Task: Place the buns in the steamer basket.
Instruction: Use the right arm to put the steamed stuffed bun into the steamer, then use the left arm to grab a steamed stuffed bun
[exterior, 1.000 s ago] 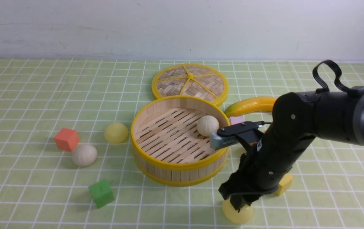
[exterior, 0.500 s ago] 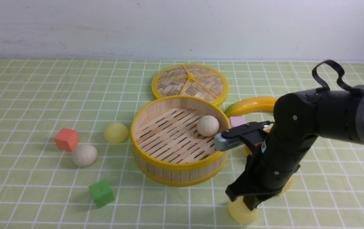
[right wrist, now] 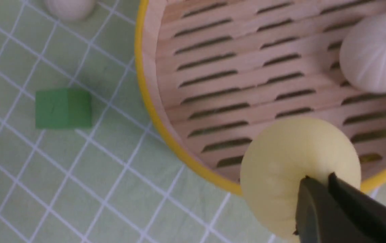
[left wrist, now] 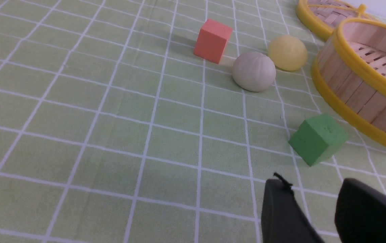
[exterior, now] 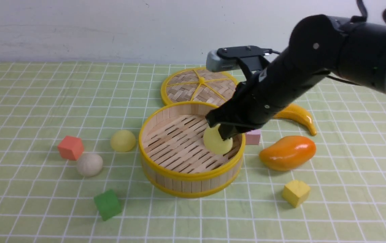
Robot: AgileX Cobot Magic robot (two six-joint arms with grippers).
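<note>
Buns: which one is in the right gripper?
The pale yellow bun over the steamer basket; the other yellow bun sits on the cloth left of it.

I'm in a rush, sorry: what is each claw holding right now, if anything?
Left claw: open, holding nothing.
Right claw: closed on a yellow bun.

We count four buns: two pale yellow, the centre yellow bun and the left yellow bun, and two off-white, the lower-left white bun and the pleated white bun that only the right wrist view shows. We count four cubes: red cube, green cube, yellow cube, pink cube. We find one steamer basket, one woven lid, one banana, one mango.
</note>
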